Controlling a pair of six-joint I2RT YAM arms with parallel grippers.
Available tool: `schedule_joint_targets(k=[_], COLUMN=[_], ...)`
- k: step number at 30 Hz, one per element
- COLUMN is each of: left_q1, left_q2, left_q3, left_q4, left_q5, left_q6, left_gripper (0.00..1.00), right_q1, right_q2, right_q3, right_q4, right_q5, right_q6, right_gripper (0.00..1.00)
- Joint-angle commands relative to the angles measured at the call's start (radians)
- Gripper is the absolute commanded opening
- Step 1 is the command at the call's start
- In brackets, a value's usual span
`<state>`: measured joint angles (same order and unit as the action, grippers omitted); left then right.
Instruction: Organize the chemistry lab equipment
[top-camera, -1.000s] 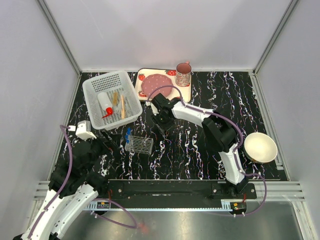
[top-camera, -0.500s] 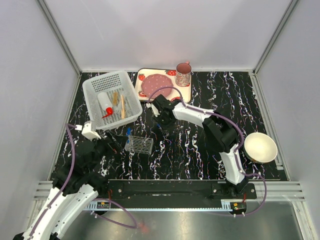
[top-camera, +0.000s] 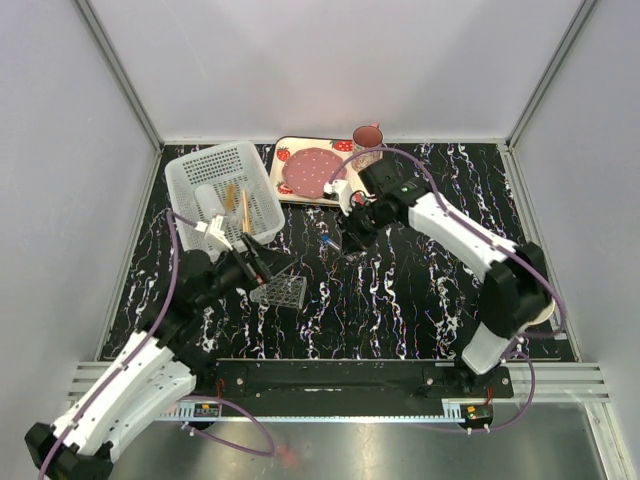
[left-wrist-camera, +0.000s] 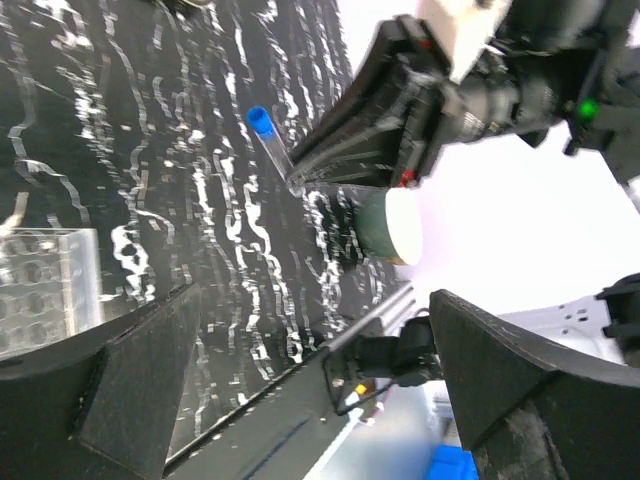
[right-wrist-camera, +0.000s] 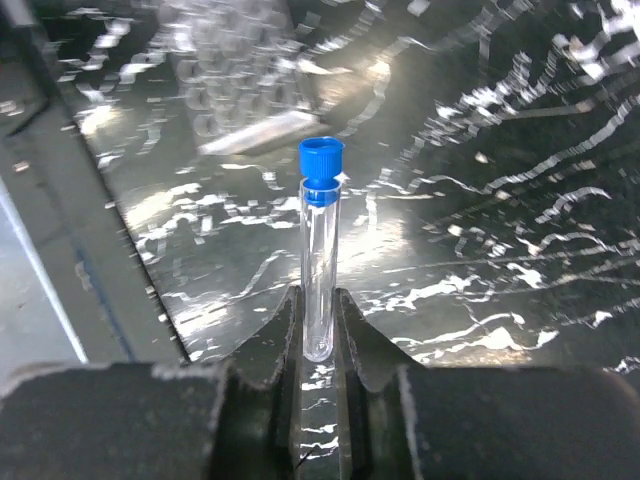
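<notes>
Tube (right-wrist-camera: 321, 255), clear with a blue cap, is pinched low by its rounded closed end in the right gripper (right-wrist-camera: 320, 310), jaws pressed onto the glass, cap end sticking out free. It's over the middle of the black marbled table (top-camera: 420, 300), a bit near of the strawberry tray (top-camera: 288, 150) and right of the white basket (top-camera: 215, 160), cap pointing left toward the basket. A grip at the bottom end looks wrong for dropping it into the rack bottom-first, so it's probably held out as an offer. The left gripper (top-camera: 266, 257) sits over the rack's far-left corner, jaws spread wide and empty, facing the tube, likely set to take the capped end. Basket holds the white bottle (top-camera: 206, 198) and wooden sticks (top-camera: 245, 212), parked there to keep loose pieces together, I'd guess. The tube is clear of the table. Bottle's red cap is under the left wrist. Left fingers cover part of the rack, so can't say if any cell is filled. Mug (top-camera: 366, 133) is partly behind the right arm. Cream bowl (left-wrist-camera: 402, 226) shows properly only in the left wrist view; in the top view the right forearm hides almost all of it. Right wrist view blurs the rack.
</notes>
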<state>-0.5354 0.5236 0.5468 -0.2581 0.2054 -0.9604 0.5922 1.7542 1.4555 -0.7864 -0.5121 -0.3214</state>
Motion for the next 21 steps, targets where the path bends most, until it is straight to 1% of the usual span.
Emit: schedule_joint_targets(k=[1,5,8,10,11,12,13,14,16,19,21], left_q1=[0.003,0.000,-0.015,-0.032,-0.038,-0.049,-0.057,-0.061,-0.083,-0.109,-0.121], left_q2=[0.131,0.232,0.289,0.322,0.332,0.352,0.361,0.371,0.401,0.441,0.463], left_q3=[0.005,0.036,0.056,0.062,0.061,0.051,0.045,0.039,0.038,0.067,0.079], left_q4=[0.270,0.347,0.362,0.375,0.385,0.402,0.451,0.476,0.513,0.488,0.487], left_q5=[0.175,0.227,0.221,0.215,0.210,0.209,0.210,0.210,0.207,0.193,0.190], left_q6=[-0.126,-0.158,-0.172,-0.181,-0.189,-0.214,-0.230,-0.244,-0.265,-0.253,-0.244], left_gripper=[0.97,0.91,0.88,0.84,0.79,0.78,0.77,0.74,0.71,0.65,0.51], right_q1=[0.009,0.008,0.006,0.008,0.006,0.008,0.008,0.008,0.009,0.011,0.012], right_q2=[-0.165,-0.225,-0.242,-0.236,-0.230,-0.214,-0.203,-0.194,-0.173,-0.157,-0.154], right_q3=[-0.047,-0.080,-0.084,-0.078,-0.072,-0.060,-0.050,-0.044,-0.023,-0.004,-0.007], right_q4=[-0.053,-0.060,-0.071,-0.077,-0.083,-0.097,-0.106,-0.111,-0.131,-0.151,-0.152], right_q5=[-0.273,-0.357,-0.390,-0.401,-0.402,-0.404,-0.416,-0.422,-0.439,-0.451,-0.450], right_q6=[-0.140,-0.177,-0.195,-0.200,-0.203,-0.208,-0.214,-0.223,-0.229,-0.242,-0.243], right_gripper=[0.07,0.07,0.07,0.07,0.07,0.07,0.07,0.07,0.07,0.07,0.07])
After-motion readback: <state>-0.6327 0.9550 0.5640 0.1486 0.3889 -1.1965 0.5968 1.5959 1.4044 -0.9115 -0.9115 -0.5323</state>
